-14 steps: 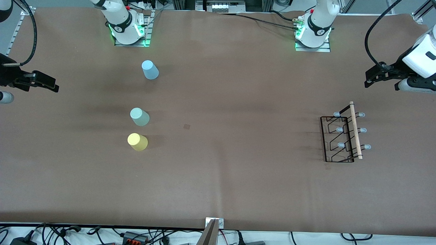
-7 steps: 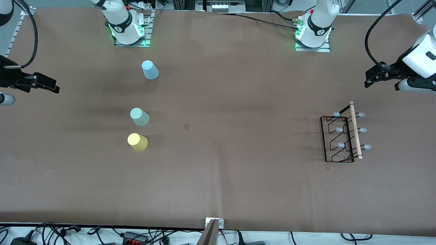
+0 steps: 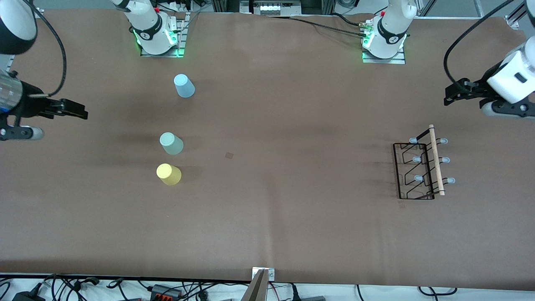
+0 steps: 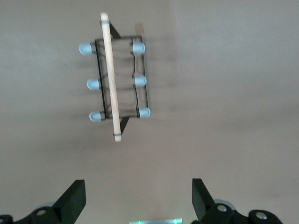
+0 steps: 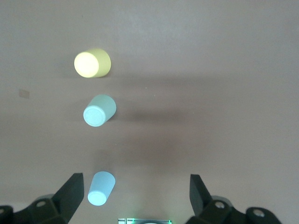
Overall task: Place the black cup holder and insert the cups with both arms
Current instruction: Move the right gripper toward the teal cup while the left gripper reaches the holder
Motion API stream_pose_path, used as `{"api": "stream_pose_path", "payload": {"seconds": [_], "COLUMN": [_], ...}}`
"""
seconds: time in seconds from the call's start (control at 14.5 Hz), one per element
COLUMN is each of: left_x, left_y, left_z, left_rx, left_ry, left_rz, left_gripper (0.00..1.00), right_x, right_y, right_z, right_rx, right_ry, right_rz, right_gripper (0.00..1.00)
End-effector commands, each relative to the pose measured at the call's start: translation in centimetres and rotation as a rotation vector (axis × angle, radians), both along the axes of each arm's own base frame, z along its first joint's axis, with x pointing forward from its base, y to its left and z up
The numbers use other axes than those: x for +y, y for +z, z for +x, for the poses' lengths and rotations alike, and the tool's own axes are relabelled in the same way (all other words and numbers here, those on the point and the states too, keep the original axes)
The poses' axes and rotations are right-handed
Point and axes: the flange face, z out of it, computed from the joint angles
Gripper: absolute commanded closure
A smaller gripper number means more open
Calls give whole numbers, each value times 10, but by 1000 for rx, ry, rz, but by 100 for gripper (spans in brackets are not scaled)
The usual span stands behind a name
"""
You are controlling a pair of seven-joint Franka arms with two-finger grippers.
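Observation:
The black cup holder (image 3: 418,171) sits on the brown table toward the left arm's end, its wooden rod handle (image 3: 436,161) on top. It also shows in the left wrist view (image 4: 117,79). The light blue cup (image 3: 184,85), the pale green cup (image 3: 171,143) and the yellow cup (image 3: 168,174) stand apart toward the right arm's end. All three show in the right wrist view: the light blue (image 5: 100,188), the pale green (image 5: 99,110) and the yellow (image 5: 92,63). My left gripper (image 3: 453,94) (image 4: 138,196) hangs open and empty over bare table near the holder. My right gripper (image 3: 77,112) (image 5: 135,193) hangs open and empty over bare table beside the cups.
The two arm bases (image 3: 156,35) (image 3: 384,42) stand at the table's edge farthest from the front camera. A small dark mark (image 3: 229,155) lies mid-table. A metal clamp (image 3: 262,274) and cables (image 3: 83,286) run along the nearest edge.
My right gripper has moved in toward the cups. My left gripper has barely moved. The cups and holder have not moved.

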Motion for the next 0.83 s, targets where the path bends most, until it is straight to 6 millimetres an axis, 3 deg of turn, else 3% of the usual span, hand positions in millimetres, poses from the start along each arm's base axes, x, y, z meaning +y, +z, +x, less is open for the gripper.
{"api": "stream_pose_path", "payload": {"seconds": [0.0, 0.07, 0.28, 0.48, 0.62, 0.76], "left_x": [3, 7, 7, 11, 20, 42], "left_y": [-16, -15, -37, -49, -72, -102], "left_z": [6, 7, 24, 38, 53, 68], "left_rx": [123, 142, 180, 183, 164, 132], "left_ry": [-16, -8, -5, -32, -36, -16], "left_rz": [3, 2, 2, 11, 15, 33], "left_gripper": [0, 0, 0, 0, 0, 0], "right_x": [23, 35, 69, 71, 81, 89], "right_y": [-53, -72, -125, -164, -182, -198], "right_z": [-7, -14, -39, -50, -58, -63], "right_rx": [-10, -38, -126, -165, -183, -186], "right_ry": [20, 19, -69, -92, -126, -114], "right_rz": [-3, -6, -19, -15, -16, -13], "right_gripper": [0, 0, 0, 0, 0, 0]}}
